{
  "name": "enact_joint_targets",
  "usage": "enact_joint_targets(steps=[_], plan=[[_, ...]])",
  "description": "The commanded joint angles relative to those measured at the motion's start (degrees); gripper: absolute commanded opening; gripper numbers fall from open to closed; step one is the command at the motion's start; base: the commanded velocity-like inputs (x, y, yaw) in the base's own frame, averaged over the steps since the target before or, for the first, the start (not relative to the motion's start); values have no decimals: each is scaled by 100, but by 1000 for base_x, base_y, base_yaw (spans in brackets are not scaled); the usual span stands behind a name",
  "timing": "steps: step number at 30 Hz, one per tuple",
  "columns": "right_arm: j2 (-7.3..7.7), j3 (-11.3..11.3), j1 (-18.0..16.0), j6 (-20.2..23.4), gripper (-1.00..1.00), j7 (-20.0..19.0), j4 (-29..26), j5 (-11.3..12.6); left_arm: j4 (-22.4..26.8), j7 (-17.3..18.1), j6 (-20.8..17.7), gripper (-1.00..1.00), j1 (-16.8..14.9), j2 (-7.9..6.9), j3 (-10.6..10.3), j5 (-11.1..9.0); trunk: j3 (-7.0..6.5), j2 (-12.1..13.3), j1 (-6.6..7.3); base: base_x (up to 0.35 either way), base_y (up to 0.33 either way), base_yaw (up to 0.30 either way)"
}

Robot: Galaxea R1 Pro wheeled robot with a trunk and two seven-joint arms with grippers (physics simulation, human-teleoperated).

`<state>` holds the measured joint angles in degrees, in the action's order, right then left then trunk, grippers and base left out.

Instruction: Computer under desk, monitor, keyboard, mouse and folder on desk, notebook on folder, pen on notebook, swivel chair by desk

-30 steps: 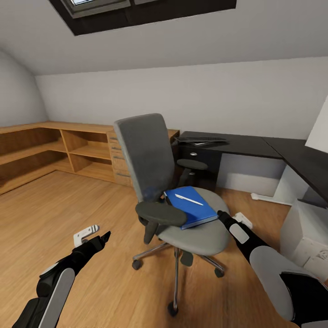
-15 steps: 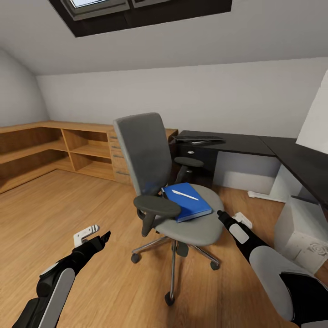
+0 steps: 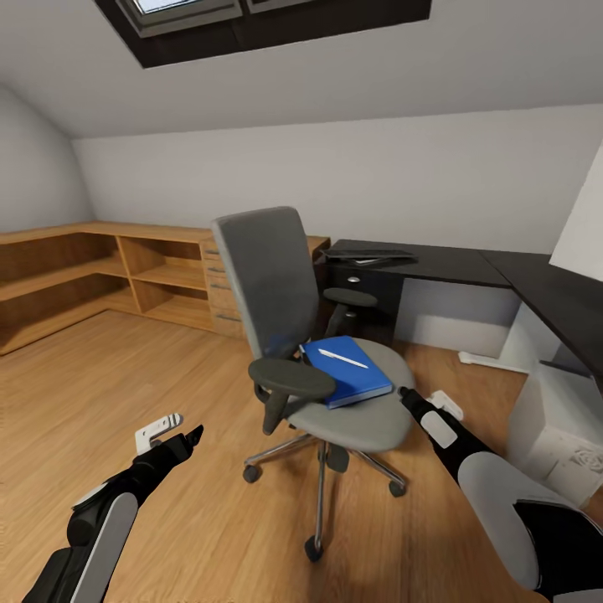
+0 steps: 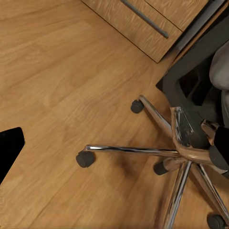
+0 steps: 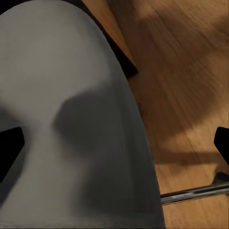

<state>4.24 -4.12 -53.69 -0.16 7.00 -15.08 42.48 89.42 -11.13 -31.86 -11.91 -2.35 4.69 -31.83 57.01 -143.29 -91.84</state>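
The swivel chair point(image 3: 322, 335) stands on the wooden floor in front of the robot, a little apart from the long black desk point(image 3: 469, 264), with its back turned partly toward the low wooden shelving. On its grey seat lies the blue folder point(image 3: 347, 373), and a slim white pen point(image 3: 342, 358) rests on top of it; whether a notebook lies between them cannot be made out. A dark keyboard point(image 3: 368, 254) sits on the far wing of the desk, and the pale computer tower point(image 3: 565, 427) stands under the near wing, at the right edge of the head view. The right gripper point(image 3: 410, 399) is held out just beside the front rim of the seat; in the right wrist view its two dark fingertips point(image 5: 10, 148) stand wide apart with the grey seat cushion between and beyond them, holding nothing. The left gripper point(image 3: 172, 431) hangs low over the floor, well to the left of the chair; two dark fingertips show in the left wrist view above the boards near the chrome chair base point(image 4: 183, 152), wide apart, and it seems to carry nothing. The step in hand looks like reaching for the folder. To do it well, the right claw should come up and over the seat rim toward the folder's near edge, slide one finger under it against the soft cushion, and lift level so the loose pen does not roll off; pushing on the seat risks rolling the chair away on its casters.
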Motion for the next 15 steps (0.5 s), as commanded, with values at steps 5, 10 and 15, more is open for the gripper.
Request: enact_joint_targets(steps=[5,10,15], plan=[[-2,-10,-1,-1,100,12,-9,41,6,-47,-22,100,-3,-2,-3,-60,32,-2,1,0,0,175],[-2,-10,-1,-1,100,12,-10,35,6,-47,-22,100,-4,-2,-3,-60,62,-2,1,0,0,194],[-2,-10,-1,-1,100,12,-12,35,6,-47,-22,100,-4,0,-3,-60,92,-2,1,0,0,195]])
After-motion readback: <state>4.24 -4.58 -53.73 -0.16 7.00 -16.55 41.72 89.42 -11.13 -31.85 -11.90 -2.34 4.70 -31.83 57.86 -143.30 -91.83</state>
